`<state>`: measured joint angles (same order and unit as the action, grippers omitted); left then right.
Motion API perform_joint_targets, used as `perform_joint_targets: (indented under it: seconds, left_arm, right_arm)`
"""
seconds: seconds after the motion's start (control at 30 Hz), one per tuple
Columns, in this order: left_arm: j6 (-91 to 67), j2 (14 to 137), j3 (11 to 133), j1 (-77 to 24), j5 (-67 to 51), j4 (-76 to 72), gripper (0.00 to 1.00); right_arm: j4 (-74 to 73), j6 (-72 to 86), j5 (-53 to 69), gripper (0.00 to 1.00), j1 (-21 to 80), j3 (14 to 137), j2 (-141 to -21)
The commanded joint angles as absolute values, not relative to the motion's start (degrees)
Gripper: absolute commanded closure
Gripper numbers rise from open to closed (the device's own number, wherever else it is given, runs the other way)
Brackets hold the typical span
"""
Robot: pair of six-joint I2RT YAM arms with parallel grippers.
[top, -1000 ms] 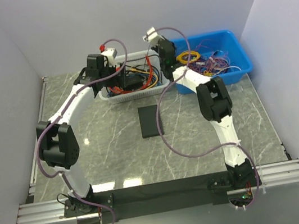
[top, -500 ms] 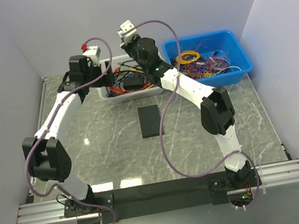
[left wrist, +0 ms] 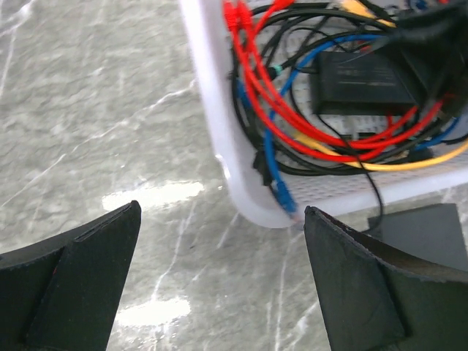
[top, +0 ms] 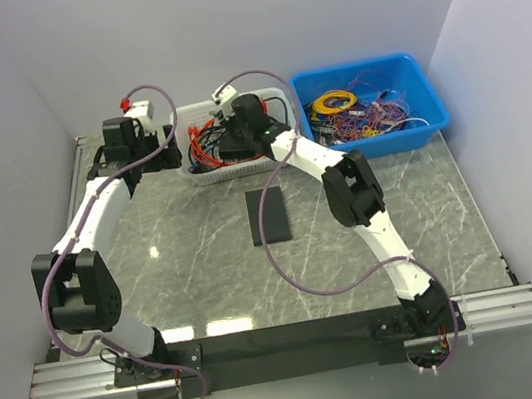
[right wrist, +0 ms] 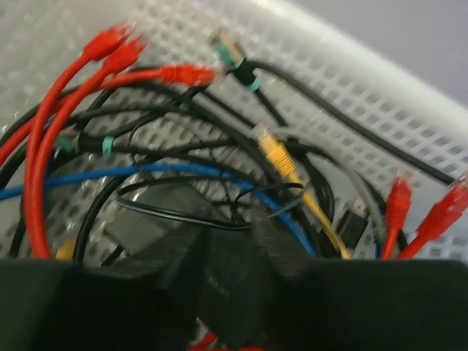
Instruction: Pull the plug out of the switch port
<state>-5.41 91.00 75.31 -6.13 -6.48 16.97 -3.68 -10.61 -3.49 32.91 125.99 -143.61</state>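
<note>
A flat matte-black box, which I take for the switch (left wrist: 365, 77), lies in the white mesh basket (left wrist: 208, 124) among red, blue, yellow and black cables. Its ports and any plug in them are hidden. My right gripper (top: 235, 142) reaches down into the basket right over it. In the blurred right wrist view the fingers (right wrist: 172, 252) stand close together above the grey-black box (right wrist: 139, 219), and a thin black cable crosses in front. My left gripper (left wrist: 219, 241) is open and empty, high over the table just outside the basket's left front corner (top: 166, 153).
Another flat black rectangle (top: 269, 215) lies on the marble table in front of the basket, and it also shows in the left wrist view (left wrist: 424, 234). A blue bin (top: 435, 117) full of loose cables stands to the right of the basket (top: 204, 177). Grey walls close in on both sides.
My right arm has swung left from the blue bin's edge and dropped into the basket. My left arm has moved left, from over the basket to outside its left edge.
</note>
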Motion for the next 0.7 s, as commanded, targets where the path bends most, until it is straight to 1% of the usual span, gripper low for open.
perform_joint_targets:
  seconds: [0.0,0.03,0.13,0.27,0.4,0.43,0.53,0.57,0.63,0.67]
  left_arm:
    - [-5.71,89.38,75.5,-5.19,-7.91,13.71,0.01]
    - [-5.8,89.65,75.67,-5.19,-8.35,13.71,0.01]
    - [-6.59,90.61,76.55,-5.19,-9.93,13.97,0.01]
    - [-7.56,92.02,78.3,-5.19,-10.72,15.11,0.01]
    - [-7.3,91.67,78.49,-5.19,-10.72,15.29,0.01]
    - [-7.12,91.5,78.49,-5.19,-10.55,15.47,0.01]
    - [-5.98,90.71,78.92,-5.19,-8.97,16.7,0.01]
    - [-5.11,90.27,79.1,-5.1,-7.31,16.96,0.01]
    - [-4.31,89.83,79.28,-5.1,-4.85,18.71,0.01]
    - [-3.78,89.65,79.54,-5.01,-3.27,19.5,0.01]
  right_arm:
    - [-9.4,-12.13,-0.27,0.58,32.08,124.12,-136.59]
    - [-10.01,-12.04,-0.18,0.47,31.99,123.14,-135.54]
    - [-9.32,-10.81,1.49,0.38,31.55,118.75,-130.44]
    - [-11.68,-11.16,1.84,0.32,31.47,117.6,-125.61]
    - [-16.25,-11.25,5.62,0.3,30.85,115.68,-121.48]
    - [-16.69,-10.99,5.54,0.06,30.68,114.62,-120.33]
    - [-16.79,-5.82,3.08,0.05,29.71,107.95,-113.58]
    - [-16.7,-3.8,2.82,0.05,29.01,105.49,-108.77]
    - [-14.25,4.1,2.81,0.05,26.55,95.66,-102.95]
    - [-12.59,6.74,1.94,0.05,25.76,91.45,-96.31]
